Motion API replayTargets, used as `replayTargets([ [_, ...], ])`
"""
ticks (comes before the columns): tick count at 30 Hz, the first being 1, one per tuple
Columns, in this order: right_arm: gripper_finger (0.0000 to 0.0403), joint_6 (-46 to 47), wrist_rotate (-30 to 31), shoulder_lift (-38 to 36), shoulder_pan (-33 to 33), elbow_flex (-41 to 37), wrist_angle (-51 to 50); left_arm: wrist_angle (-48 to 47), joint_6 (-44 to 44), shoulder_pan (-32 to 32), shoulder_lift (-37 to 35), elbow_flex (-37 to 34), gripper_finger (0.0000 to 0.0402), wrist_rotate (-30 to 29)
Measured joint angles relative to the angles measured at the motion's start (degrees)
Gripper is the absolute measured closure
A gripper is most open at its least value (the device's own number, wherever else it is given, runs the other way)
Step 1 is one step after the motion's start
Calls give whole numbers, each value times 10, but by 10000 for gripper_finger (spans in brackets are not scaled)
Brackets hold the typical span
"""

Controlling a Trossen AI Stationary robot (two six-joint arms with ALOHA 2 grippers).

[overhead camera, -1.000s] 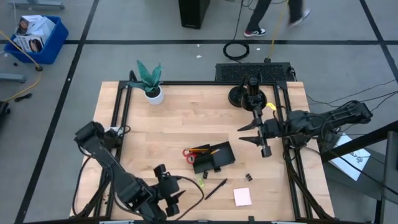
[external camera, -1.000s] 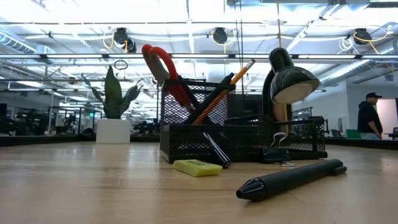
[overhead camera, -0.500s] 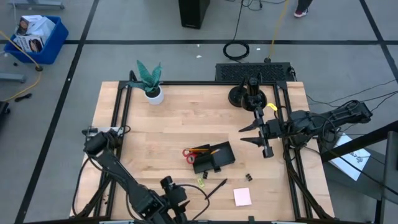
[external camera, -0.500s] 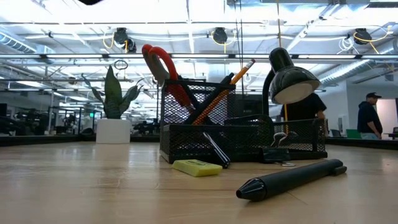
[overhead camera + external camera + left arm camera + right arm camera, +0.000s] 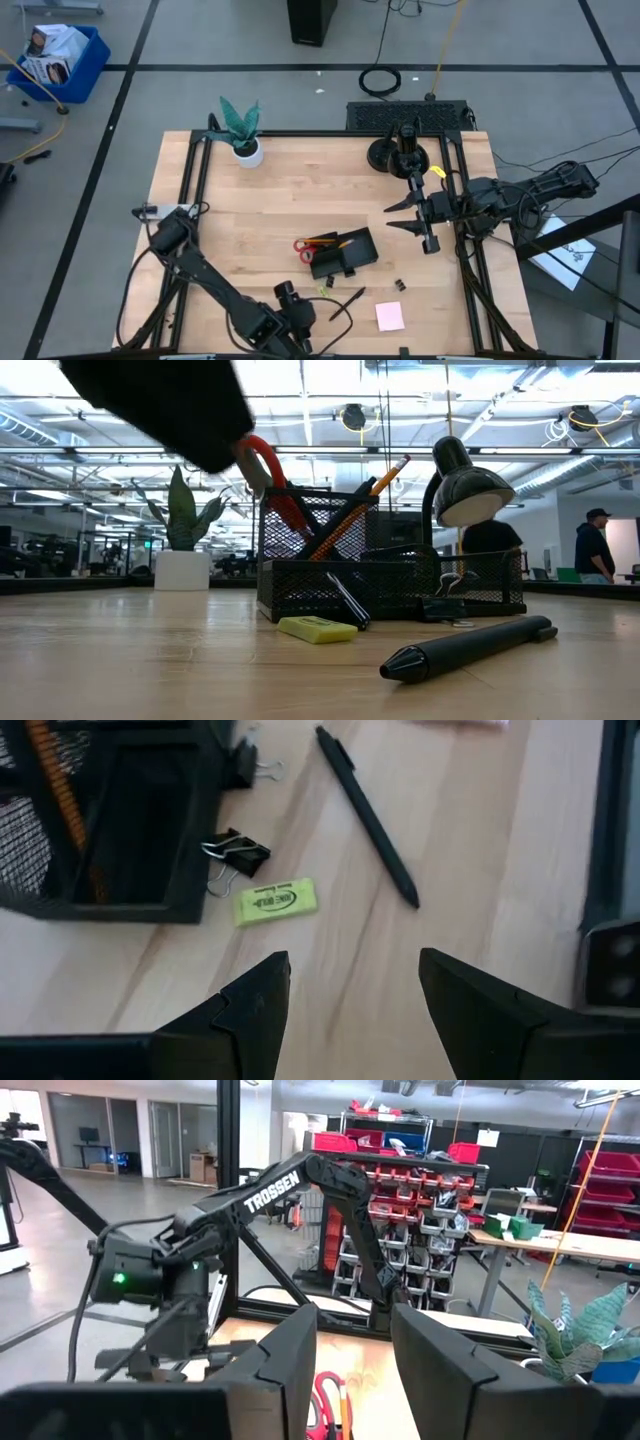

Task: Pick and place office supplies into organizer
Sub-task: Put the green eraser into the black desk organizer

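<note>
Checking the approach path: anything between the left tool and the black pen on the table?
No. In the left wrist view the wood between the left tool and the black pen is bare; the yellow-green eraser lies off to the side.

Wooden table (image 5: pixel 290 200) bears organizer (image 5: pixel 343 254), pen (image 5: pixel 347 303), sticky-note pad (image 5: pixel 390 316)
</note>
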Motion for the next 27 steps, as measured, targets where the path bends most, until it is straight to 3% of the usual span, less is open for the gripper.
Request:
replayTargets([
  [19, 280, 2, 0, 0, 0, 0, 0, 23, 373, 8, 14, 0, 172, -17],
  [27, 280, 2, 0, 0, 0, 0, 1, 50, 475, 41, 17, 0, 172, 61],
])
